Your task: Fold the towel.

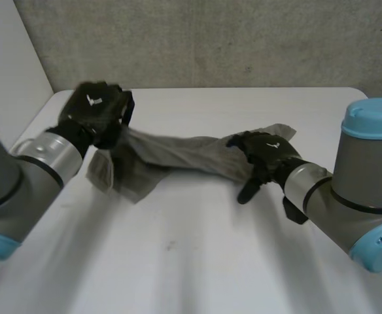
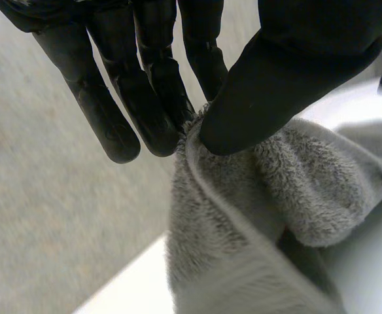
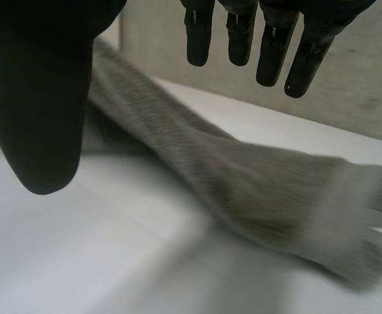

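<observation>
A grey towel [image 1: 178,154] lies bunched and stretched across the white table [image 1: 178,261] between my two hands. My left hand [image 1: 96,111] is at the towel's left end and holds it raised off the table. In the left wrist view its fingers [image 2: 155,104] and thumb pinch the towel's hemmed edge [image 2: 276,196], and cloth hangs below the grip. My right hand [image 1: 266,154] is over the towel's right end, near a corner. In the right wrist view its fingers [image 3: 269,46] are straight and spread from the thumb, with the towel [image 3: 256,183] under the palm and nothing gripped.
A grey wall [image 1: 210,39] runs behind the table's far edge. A white panel [image 1: 8,59] stands at the far left. Bare tabletop lies in front of the towel, toward the near edge.
</observation>
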`<state>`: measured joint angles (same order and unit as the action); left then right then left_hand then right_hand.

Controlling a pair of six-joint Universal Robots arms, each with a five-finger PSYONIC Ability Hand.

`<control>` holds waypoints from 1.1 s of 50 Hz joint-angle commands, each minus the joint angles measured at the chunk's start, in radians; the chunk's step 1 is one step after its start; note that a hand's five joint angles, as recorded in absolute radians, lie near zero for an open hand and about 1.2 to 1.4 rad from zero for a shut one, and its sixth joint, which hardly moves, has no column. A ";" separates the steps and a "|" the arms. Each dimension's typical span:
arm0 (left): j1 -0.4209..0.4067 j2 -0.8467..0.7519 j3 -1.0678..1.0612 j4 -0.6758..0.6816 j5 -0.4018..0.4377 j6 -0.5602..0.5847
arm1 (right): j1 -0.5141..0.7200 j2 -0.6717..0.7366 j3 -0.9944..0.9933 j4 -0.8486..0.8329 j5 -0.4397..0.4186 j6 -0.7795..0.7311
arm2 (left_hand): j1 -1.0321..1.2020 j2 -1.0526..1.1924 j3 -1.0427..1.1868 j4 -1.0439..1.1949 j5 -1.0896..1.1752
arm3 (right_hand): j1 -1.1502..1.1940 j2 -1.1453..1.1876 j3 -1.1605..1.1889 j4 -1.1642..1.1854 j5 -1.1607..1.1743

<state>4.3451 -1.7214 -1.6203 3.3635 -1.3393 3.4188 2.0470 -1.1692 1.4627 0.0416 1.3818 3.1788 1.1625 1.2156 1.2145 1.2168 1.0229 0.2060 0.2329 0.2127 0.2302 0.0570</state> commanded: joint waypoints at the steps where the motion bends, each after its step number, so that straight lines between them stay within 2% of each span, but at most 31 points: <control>1: -0.019 0.146 0.008 -0.038 -0.015 -0.113 | 0.120 0.062 -0.088 -0.003 -0.090 0.141 | 0.234 0.181 0.182 0.180 0.199 | -0.031 -0.058 -0.038 -0.056 -0.057; 7: -0.042 0.191 0.013 -0.038 -0.051 -0.124 | 0.173 0.126 -0.148 -0.009 -0.073 0.151 | 0.234 0.181 0.182 0.180 0.199 | -0.031 -0.058 -0.038 -0.056 -0.057; 9: -0.055 0.206 0.014 -0.038 -0.064 -0.122 | 0.179 0.183 -0.195 -0.012 -0.017 0.150 | 0.234 0.181 0.182 0.180 0.199 | 0.125 0.098 0.118 0.100 0.099; 10: -0.055 0.206 0.014 -0.038 -0.064 -0.122 | 0.179 0.183 -0.196 -0.012 -0.017 0.150 | 0.234 0.181 0.182 0.180 0.199 | 0.126 0.099 0.119 0.101 0.100; 12: -0.059 0.210 0.013 -0.038 -0.067 -0.122 | 0.185 0.227 -0.229 -0.040 0.084 0.138 | 0.234 0.181 0.182 0.180 0.199 | 0.441 0.414 0.434 0.417 0.416; 13: -0.059 0.215 0.014 -0.038 -0.070 -0.124 | 0.185 0.227 -0.229 -0.040 0.085 0.138 | 0.234 0.181 0.182 0.180 0.199 | 0.443 0.416 0.436 0.418 0.417; 14: -0.061 0.218 0.013 -0.038 -0.070 -0.124 | 0.185 0.238 -0.240 -0.067 0.139 0.130 | 0.234 0.181 0.182 0.180 0.199 | 0.722 0.695 0.715 0.698 0.696; 15: -0.061 0.218 0.013 -0.038 -0.070 -0.124 | 0.185 0.238 -0.240 -0.068 0.140 0.130 | 0.234 0.181 0.182 0.180 0.199 | 0.725 0.698 0.718 0.700 0.699; 16: -0.061 0.220 0.011 -0.038 -0.072 -0.124 | 0.182 0.241 -0.239 -0.107 0.193 0.119 | 0.234 0.181 0.182 0.180 0.199 | 1.056 1.029 1.049 1.032 1.030; 17: -0.059 0.220 0.007 -0.038 -0.070 -0.125 | 0.179 0.235 -0.232 -0.155 0.236 0.103 | 0.234 0.181 0.182 0.180 0.199 | 1.189 1.162 1.182 1.165 1.163; 21: -0.052 0.220 0.000 -0.038 -0.074 -0.125 | 0.174 0.218 -0.223 -0.213 0.283 0.066 | 0.234 0.181 0.182 0.180 0.199 | 1.190 1.163 1.184 1.166 1.165; 29: -0.038 0.217 -0.004 -0.038 -0.116 -0.124 | 0.073 0.077 -0.189 -0.160 0.198 -0.091 | 0.234 0.181 0.182 0.180 0.199 | 1.190 1.163 1.184 1.166 1.165; 31: -0.024 0.212 -0.006 -0.039 -0.129 -0.122 | 0.039 -0.012 -0.196 -0.055 0.146 -0.239 | 0.234 0.181 0.182 0.180 0.199 | 1.190 1.163 1.184 1.166 1.165; 34: -0.015 0.207 -0.007 -0.042 -0.129 -0.121 | 0.018 -0.052 -0.199 0.011 0.123 -0.329 | 0.234 0.181 0.182 0.180 0.199 | 1.190 1.163 1.184 1.166 1.165; 36: -0.002 0.191 -0.024 -0.052 -0.127 -0.118 | -0.016 -0.116 -0.211 0.110 0.103 -0.483 | 0.234 0.181 0.182 0.180 0.199 | 1.190 1.163 1.184 1.166 1.165; 37: -0.002 0.191 -0.024 -0.052 -0.127 -0.118 | -0.016 -0.116 -0.211 0.110 0.103 -0.484 | 0.234 0.181 0.182 0.180 0.199 | 1.190 1.163 1.184 1.166 1.165; 39: -0.002 0.139 -0.039 -0.073 -0.127 -0.113 | -0.021 -0.174 -0.228 0.197 0.109 -0.580 | 0.234 0.181 0.182 0.180 0.199 | 1.190 1.163 1.184 1.166 1.165; 43: -0.005 0.079 -0.050 -0.122 -0.127 -0.113 | -0.033 -0.216 -0.237 0.295 0.102 -0.625 | 0.234 0.181 0.182 0.180 0.199 | 1.190 1.163 1.184 1.166 1.165; 48: -0.021 -0.047 -0.061 -0.223 -0.129 -0.113 | -0.028 -0.198 -0.219 0.411 0.082 -0.643 | 0.234 0.181 0.182 0.180 0.199 | 1.190 1.163 1.184 1.166 1.165; 51: -0.041 -0.139 -0.052 -0.276 -0.132 -0.112 | -0.019 -0.119 -0.197 0.463 0.082 -0.669 | 0.234 0.181 0.182 0.180 0.199 | 1.190 1.163 1.184 1.166 1.165; 55: -0.065 -0.260 0.003 -0.326 -0.135 -0.107 | -0.016 0.018 -0.189 0.546 0.091 -0.784 | 0.234 0.181 0.182 0.180 0.199 | 1.190 1.163 1.184 1.166 1.165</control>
<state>4.3097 -1.8386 -1.6722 3.1039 -1.4705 3.3073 2.0234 -1.3031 1.2577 0.5037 1.4638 2.4945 1.1923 1.2175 1.2153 1.2175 1.0383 0.9495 1.1727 1.1846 1.1919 0.9701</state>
